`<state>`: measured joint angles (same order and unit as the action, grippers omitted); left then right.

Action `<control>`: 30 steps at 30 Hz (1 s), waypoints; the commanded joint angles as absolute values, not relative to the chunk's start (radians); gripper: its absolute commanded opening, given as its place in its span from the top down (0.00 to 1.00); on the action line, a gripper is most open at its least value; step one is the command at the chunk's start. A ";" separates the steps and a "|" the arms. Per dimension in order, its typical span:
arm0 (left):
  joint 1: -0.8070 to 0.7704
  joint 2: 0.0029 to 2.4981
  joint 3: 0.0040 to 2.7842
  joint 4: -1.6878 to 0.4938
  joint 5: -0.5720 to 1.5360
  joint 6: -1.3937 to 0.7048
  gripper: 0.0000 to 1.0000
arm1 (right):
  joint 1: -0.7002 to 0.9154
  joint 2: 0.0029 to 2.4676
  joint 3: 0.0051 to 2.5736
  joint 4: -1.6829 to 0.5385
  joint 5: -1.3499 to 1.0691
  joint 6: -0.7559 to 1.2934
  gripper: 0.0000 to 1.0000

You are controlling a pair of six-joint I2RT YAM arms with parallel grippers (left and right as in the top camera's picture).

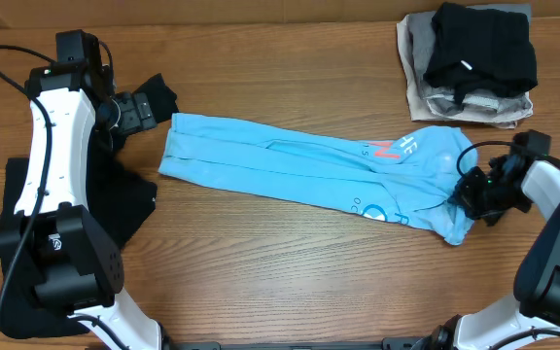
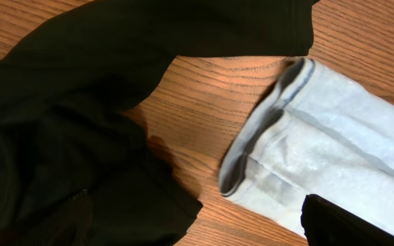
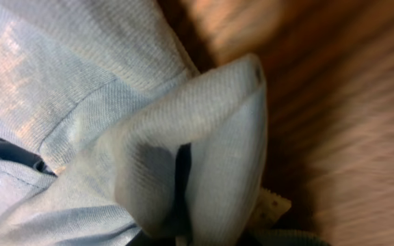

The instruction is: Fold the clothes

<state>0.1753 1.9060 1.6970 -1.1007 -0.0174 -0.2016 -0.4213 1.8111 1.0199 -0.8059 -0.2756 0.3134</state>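
T-shirt (image 1: 309, 165) lies mid-table as a long strip. The right gripper (image 1: 470, 190) seems clamped on its right end. The left gripper (image 1: 142, 107) is open, at the left end. Next, likely, comes a crosswise fold.

Black top (image 1: 132, 199) lay partly under the left arm and was near the overhead view's left edge; T-shirt (image 1: 309, 165) lettering was folded and unreadable; fabric hid the right gripper (image 1: 467, 192) fingertips in the wrist view; table (image 3: 361, 137) there was blurred.

Top-down overhead; wrists close on T-shirt (image 1: 290, 160)
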 commanded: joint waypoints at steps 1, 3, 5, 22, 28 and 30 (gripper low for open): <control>0.150 1.908 1.721 -1.101 -0.002 -0.179 0.00 | -0.465 1.818 1.011 -0.826 -0.189 0.310 0.84; 0.136 1.908 1.721 -1.097 -0.001 -0.175 0.00 | -0.476 1.818 1.016 -0.834 -0.189 0.307 0.84; 0.117 1.909 1.721 -1.090 0.002 -0.157 0.00 | -0.485 1.818 1.017 -0.840 -0.188 0.307 0.84; -0.003 1.909 1.717 -1.045 0.001 -0.101 0.00 | -0.501 1.818 1.017 -0.847 -0.188 0.281 0.40; -0.008 1.909 1.714 -1.045 0.002 -0.098 0.00 | -0.501 1.818 1.019 -0.849 -0.188 0.281 0.15; -0.011 1.909 1.709 -1.041 0.029 -0.062 0.00 | -0.501 1.818 1.032 -0.862 -0.192 0.281 0.10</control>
